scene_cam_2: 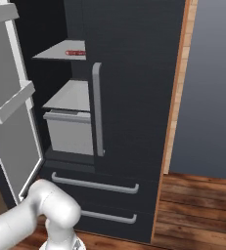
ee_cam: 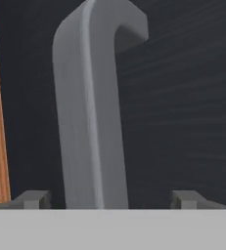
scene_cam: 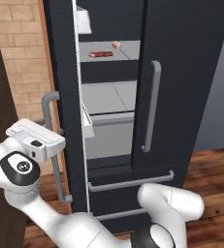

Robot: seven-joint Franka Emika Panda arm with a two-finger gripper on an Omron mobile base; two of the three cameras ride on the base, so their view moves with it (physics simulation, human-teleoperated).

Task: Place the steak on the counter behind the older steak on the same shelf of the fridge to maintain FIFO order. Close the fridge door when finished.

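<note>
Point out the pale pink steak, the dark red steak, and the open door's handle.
steak (scene_cam: 117, 44), left base view, its middle.
older steak (scene_cam: 100, 54), left base view, its middle.
door handle (ee_cam: 87, 127), hand view, its upright bar.

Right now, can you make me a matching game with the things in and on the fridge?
Things:
1. steak
2. older steak
3. left door handle
4. pincer

Descriptions:
A. dark red, at the front of the shelf
B. open, fingers on either side of a grey bar
C. pale pink, at the back of the shelf
D. grey, on the open door

Pairs: 1-C, 2-A, 3-D, 4-B
</note>
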